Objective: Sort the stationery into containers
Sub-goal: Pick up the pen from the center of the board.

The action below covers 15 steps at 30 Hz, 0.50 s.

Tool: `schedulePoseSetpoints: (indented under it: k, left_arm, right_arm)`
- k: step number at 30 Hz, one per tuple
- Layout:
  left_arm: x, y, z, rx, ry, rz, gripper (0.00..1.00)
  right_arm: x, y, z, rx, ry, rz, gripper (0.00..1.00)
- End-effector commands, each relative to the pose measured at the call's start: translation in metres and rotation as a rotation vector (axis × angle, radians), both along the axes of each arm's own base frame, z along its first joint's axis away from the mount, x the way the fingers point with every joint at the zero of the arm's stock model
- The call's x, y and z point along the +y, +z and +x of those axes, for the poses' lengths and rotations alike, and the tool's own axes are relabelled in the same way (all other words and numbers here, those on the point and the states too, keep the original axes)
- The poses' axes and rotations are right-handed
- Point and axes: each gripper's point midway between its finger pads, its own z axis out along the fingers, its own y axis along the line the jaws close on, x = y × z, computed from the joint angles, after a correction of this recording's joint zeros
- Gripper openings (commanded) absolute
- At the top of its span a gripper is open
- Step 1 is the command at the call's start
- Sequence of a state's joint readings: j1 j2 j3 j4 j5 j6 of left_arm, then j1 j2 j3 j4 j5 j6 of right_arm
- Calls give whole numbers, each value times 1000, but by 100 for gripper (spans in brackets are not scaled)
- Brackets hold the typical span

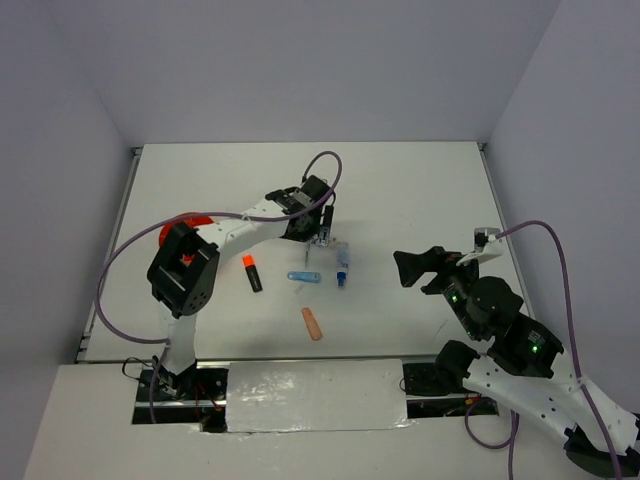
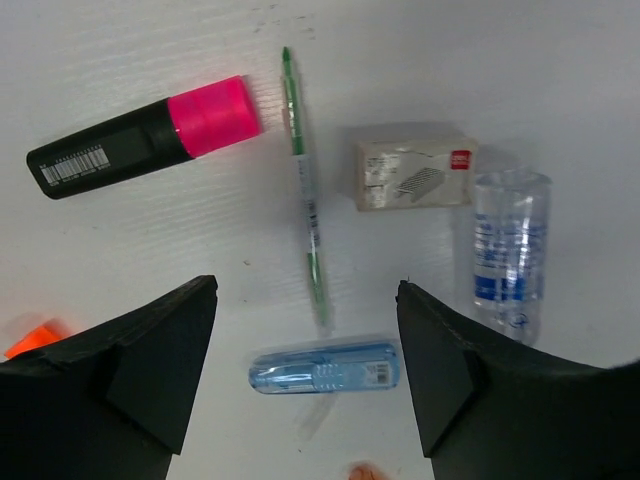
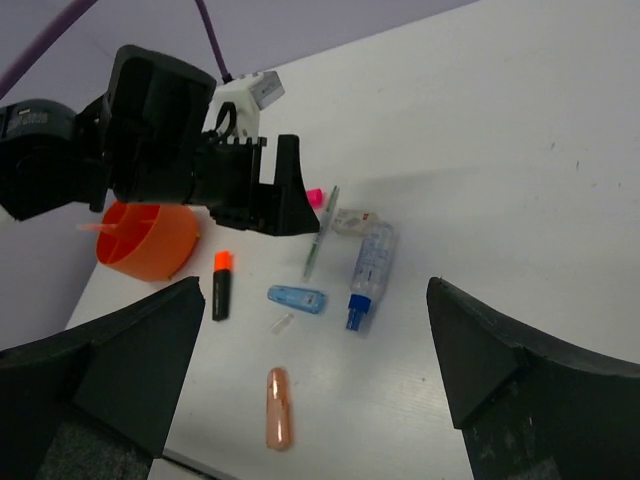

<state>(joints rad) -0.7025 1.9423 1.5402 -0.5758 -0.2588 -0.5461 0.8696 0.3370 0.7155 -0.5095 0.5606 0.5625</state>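
Green-and-clear thin plastic pen [image 2: 305, 190] lies flat on the white table [image 2: 500, 60], its long axis running straight away from the left gripper [image 2: 305, 288]. That gripper's fingers are spread wide above the pen's near end. Right gripper [image 3: 312, 290] hangs well apart, fingers spread too.

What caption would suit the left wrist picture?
Open left gripper over a green pen, beside a pink highlighter, white box, clear tube and blue marker.
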Motion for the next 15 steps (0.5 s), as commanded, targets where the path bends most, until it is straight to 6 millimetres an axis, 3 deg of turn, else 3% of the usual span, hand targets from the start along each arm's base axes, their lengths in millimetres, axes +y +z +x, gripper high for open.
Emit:
schedulePoseSetpoints:
  k: [1,15]
  left_arm:
    - [3,-6,0,45,-27,22,84]
    - [19,-56,2,175,-20,128,74]
  right_arm:
    - [-2,2,-6,-2,29,-33,99]
    - [15,-6,-3,-2,94,-65,99]
